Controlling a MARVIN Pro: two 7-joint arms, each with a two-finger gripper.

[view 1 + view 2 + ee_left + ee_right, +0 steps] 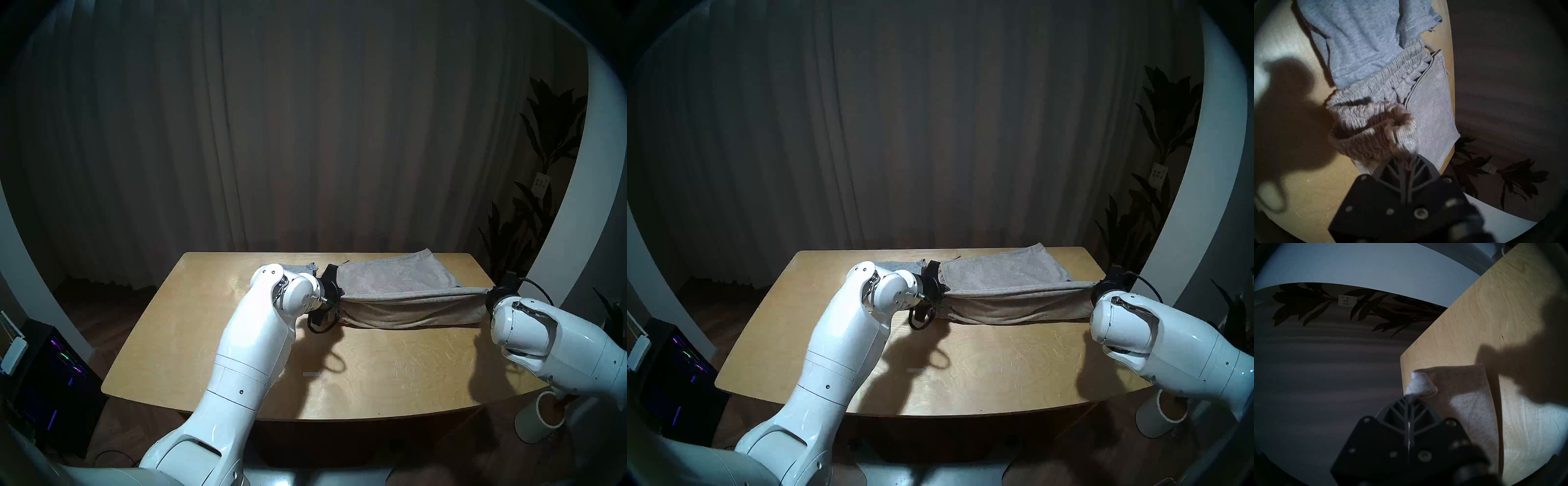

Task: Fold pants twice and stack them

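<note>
Wooden table (210, 342) — beige pants (390, 281), grey pants (1359, 39)

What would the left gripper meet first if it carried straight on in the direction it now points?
Probably the beige-grey pants: the left gripper, shut on their gathered waistband, points across them lying on the table. Depth is unclear.

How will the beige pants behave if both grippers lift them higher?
Probably floppy: the beige pants already sag between the left gripper and right gripper. The knit looks thick, so likely not slippery. The far half on the table would probably drag along.
</note>
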